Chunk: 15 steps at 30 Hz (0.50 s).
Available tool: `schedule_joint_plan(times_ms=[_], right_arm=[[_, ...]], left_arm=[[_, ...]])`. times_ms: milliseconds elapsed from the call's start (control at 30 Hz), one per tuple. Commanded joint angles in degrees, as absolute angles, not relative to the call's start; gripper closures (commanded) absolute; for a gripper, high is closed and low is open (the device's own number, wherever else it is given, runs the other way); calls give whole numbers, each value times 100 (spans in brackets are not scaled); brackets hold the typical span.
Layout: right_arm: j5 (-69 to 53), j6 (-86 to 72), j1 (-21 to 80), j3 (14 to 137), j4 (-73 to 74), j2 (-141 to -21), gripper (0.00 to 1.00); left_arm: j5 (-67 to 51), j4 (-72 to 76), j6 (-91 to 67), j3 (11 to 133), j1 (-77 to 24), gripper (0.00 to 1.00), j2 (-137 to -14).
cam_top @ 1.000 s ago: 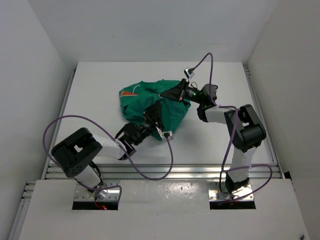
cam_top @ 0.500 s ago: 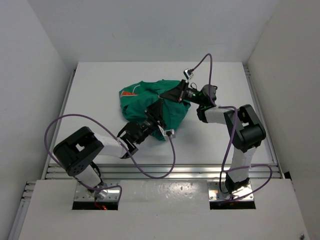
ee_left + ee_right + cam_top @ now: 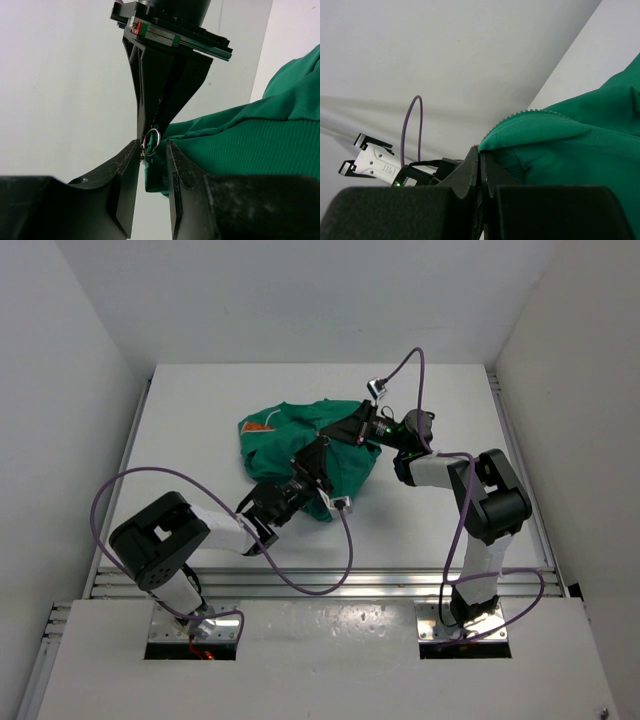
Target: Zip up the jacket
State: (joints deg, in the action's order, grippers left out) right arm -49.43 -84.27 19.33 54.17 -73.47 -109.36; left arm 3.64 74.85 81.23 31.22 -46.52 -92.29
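Note:
The green jacket (image 3: 285,440) lies bunched mid-table, an orange patch (image 3: 262,426) at its left. My right gripper (image 3: 350,428) is shut on the jacket's edge (image 3: 520,130) by the zipper teeth (image 3: 520,114), holding it off the table; it also shows in the left wrist view (image 3: 160,100). My left gripper (image 3: 318,453) faces it from the near left. Its jaws stand a narrow gap apart either side of the ringed zipper pull (image 3: 151,139) and a green fabric tab. The ring touches the left finger (image 3: 127,165) only.
The white table (image 3: 200,410) is walled at the back and on both sides. A purple cable (image 3: 300,585) loops from the left arm over the near table edge. Another (image 3: 415,365) runs above the right arm.
The left wrist has shifted slightly towards the jacket and turned a little. The right arm and jacket have held still.

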Motion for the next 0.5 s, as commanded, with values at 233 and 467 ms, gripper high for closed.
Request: schedule_joint_plan(times_ms=[233,467], right_arm=[[-4843,-8438,1978,5467,-8262,-10890,100],[-4843,-8411,1978,5467,-8271,-10916,100]], left_arm=[[439,8517,8174,3340,-4720,67,-9299],[439,8464,8121,3340,-4720,91,-9132]])
